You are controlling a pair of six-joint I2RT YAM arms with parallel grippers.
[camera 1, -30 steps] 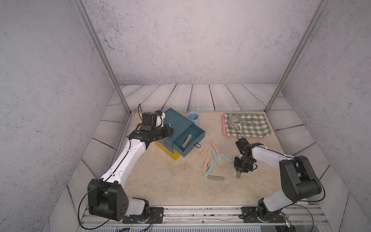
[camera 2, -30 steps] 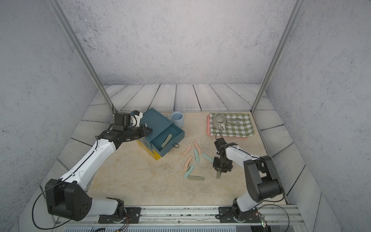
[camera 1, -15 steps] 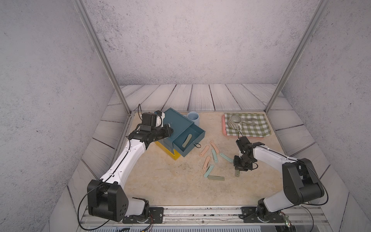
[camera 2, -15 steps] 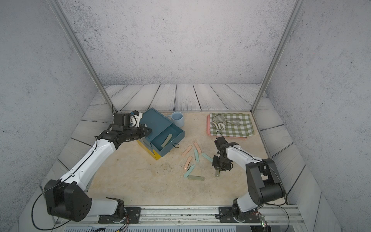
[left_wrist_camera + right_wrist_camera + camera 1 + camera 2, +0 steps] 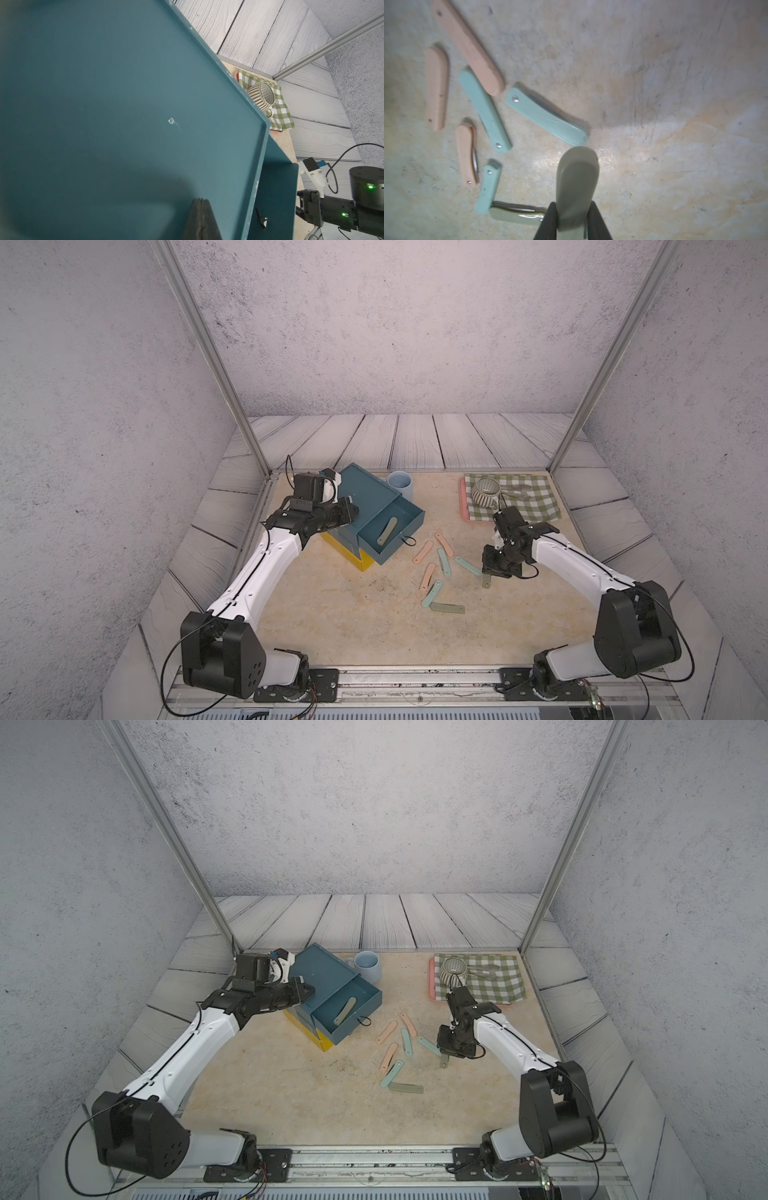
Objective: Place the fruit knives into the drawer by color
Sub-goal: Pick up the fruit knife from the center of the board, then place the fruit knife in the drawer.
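Observation:
The drawer (image 5: 365, 499) stands at the back left, its dark teal top tier pulled out (image 5: 409, 526) with one olive-green fruit knife (image 5: 387, 531) lying inside. My left gripper (image 5: 348, 509) is shut and empty, its tip (image 5: 200, 201) over the chest's teal top. My right gripper (image 5: 492, 569) is shut on another olive-green fruit knife (image 5: 577, 176), which sticks out from the jaws toward the table (image 5: 486, 581). Loose on the table to its left lie three peach-pink knives (image 5: 423, 551), three mint-teal ones (image 5: 467, 565) and one olive-green knife (image 5: 448, 608).
A pale blue cup (image 5: 401, 483) stands right behind the chest. At the back right a green checked cloth (image 5: 532, 506) on a pink tray carries a striped mug (image 5: 484, 491) and a metal utensil (image 5: 517, 489). One yellow tier shows under the open drawer.
My right gripper has risen and moved slightly toward the back with the olive-green knife in it. The left arm has stayed on the chest.

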